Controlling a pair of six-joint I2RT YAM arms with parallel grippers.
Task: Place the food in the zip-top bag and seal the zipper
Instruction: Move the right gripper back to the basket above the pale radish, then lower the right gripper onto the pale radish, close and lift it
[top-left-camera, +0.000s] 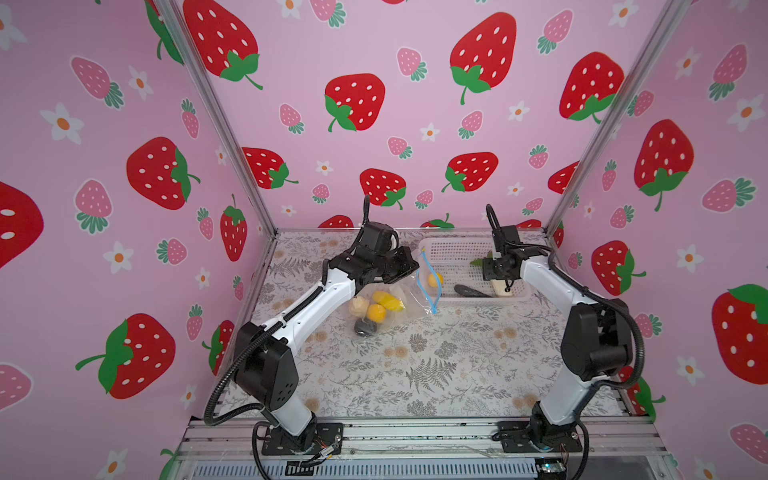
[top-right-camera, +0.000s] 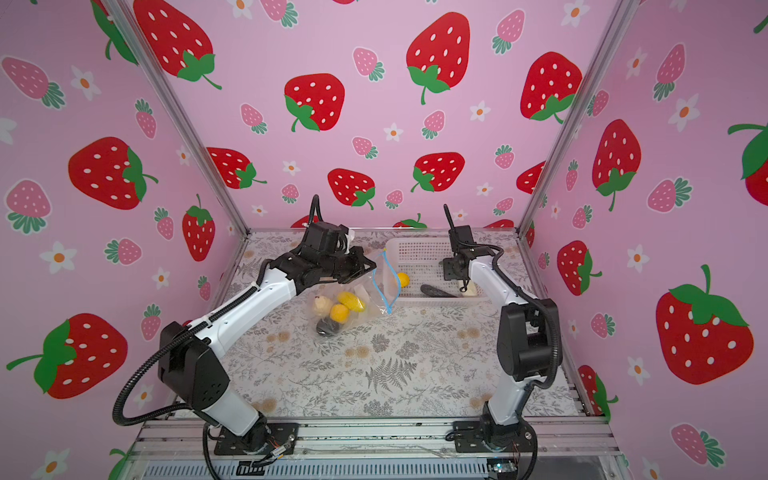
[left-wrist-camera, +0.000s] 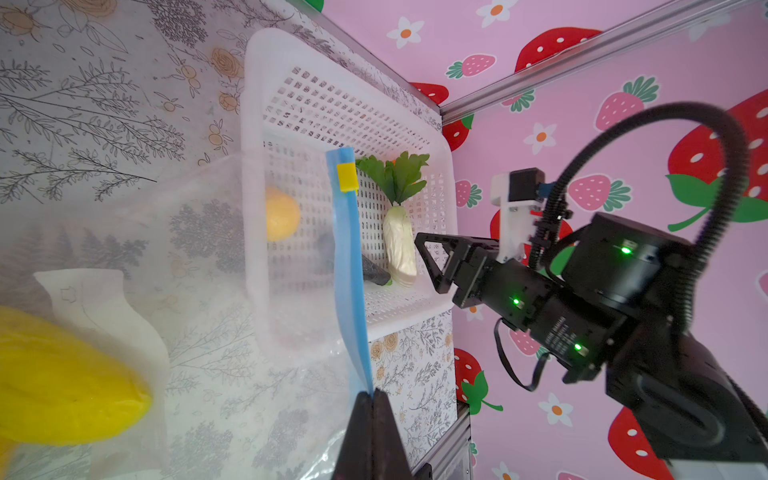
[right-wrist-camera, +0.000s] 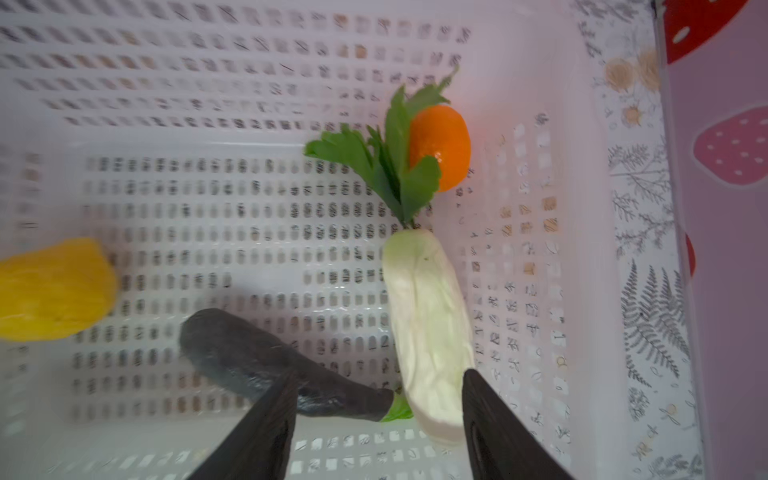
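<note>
Here, in both top views the zip-top bag (top-left-camera: 409, 300) lies at frame centre holding several pieces of food (top-left-camera: 376, 311), its zipper (top-left-camera: 432, 305) raised beside the white basket (top-left-camera: 457, 245) just right of centre, where the right gripper (top-left-camera: 500, 288) hangs. In the left wrist view the left gripper (left-wrist-camera: 372, 401) is clamped tight on the zipper's end. In the right wrist view the right gripper's jaws stand well apart, gripping nothing, flanking the end of a white radish (right-wrist-camera: 428, 324) and the stem of a dark eggplant (right-wrist-camera: 257, 353); an orange piece (right-wrist-camera: 446, 145) and a yellow piece (right-wrist-camera: 54, 291) lie nearby.
</note>
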